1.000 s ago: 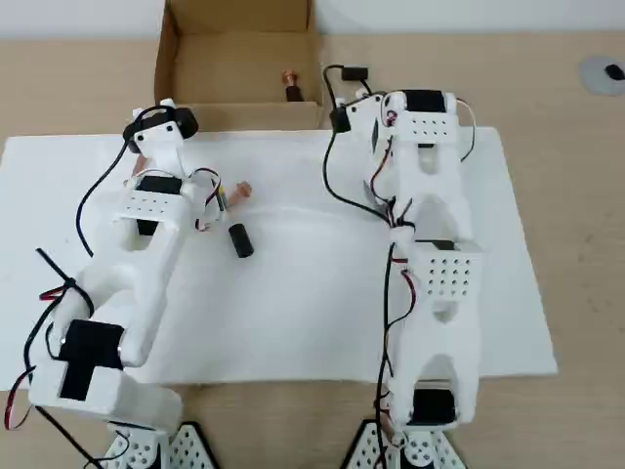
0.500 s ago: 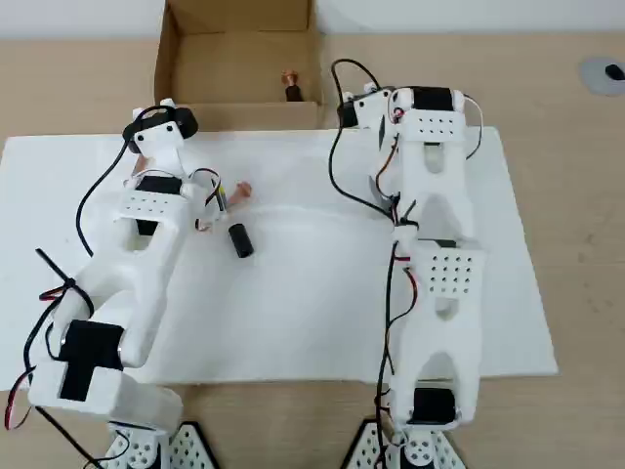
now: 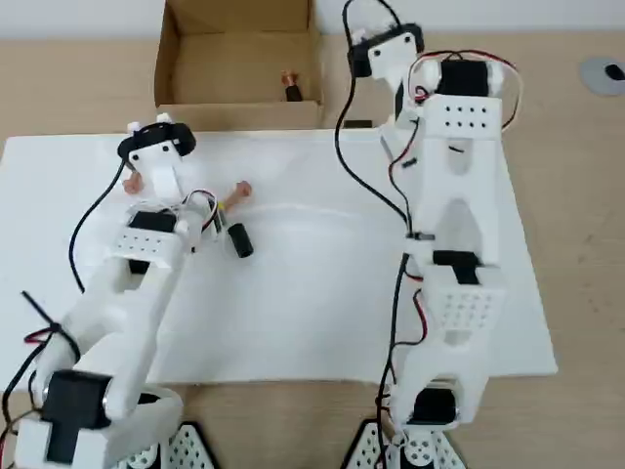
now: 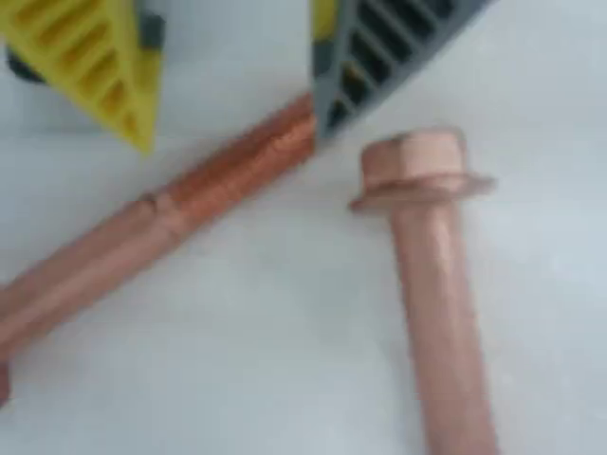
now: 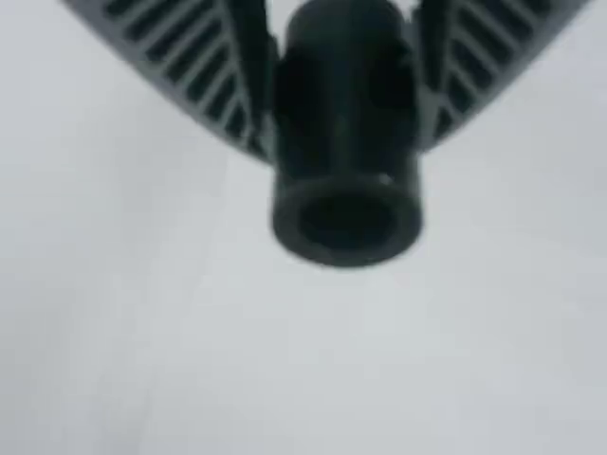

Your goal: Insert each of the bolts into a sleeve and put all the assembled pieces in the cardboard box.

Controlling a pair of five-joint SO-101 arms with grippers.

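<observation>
Wooden table [image 3: 566,147] carries one white sheet [image 3: 312,313], on which two white arms work side by side. The left arm [image 3: 127,293] stretches over the sheet's near-left part. The right arm [image 3: 459,195] reaches to the sheet's far edge, its end beside the one cardboard box [image 3: 166,59].

Three black sleeves can be counted. The held sleeve [image 5: 346,209] is clenched between the dark ribbed fingers of the right gripper [image 5: 346,137], its open bore facing the wrist camera. The loose sleeve [image 3: 239,239] lies on the sheet just right of the left arm. The third forms one assembled piece [image 3: 290,86], bolt in sleeve, on the box floor near its right wall.

Two copper bolts lie loose on the sheet at the left gripper [image 4: 232,137], whose yellow finger [image 4: 95,57] and grey finger [image 4: 379,47] stand released and well apart. The first bolt [image 4: 190,213] slants between them, its threaded end running under the grey tip. The second bolt [image 4: 436,284] lies just beside it, head towards that finger.

From above, the left arm and its looping black cables [image 3: 83,225] overlap that spot. One grey round fitting [image 3: 601,70] sits in the table's far-right corner.
</observation>
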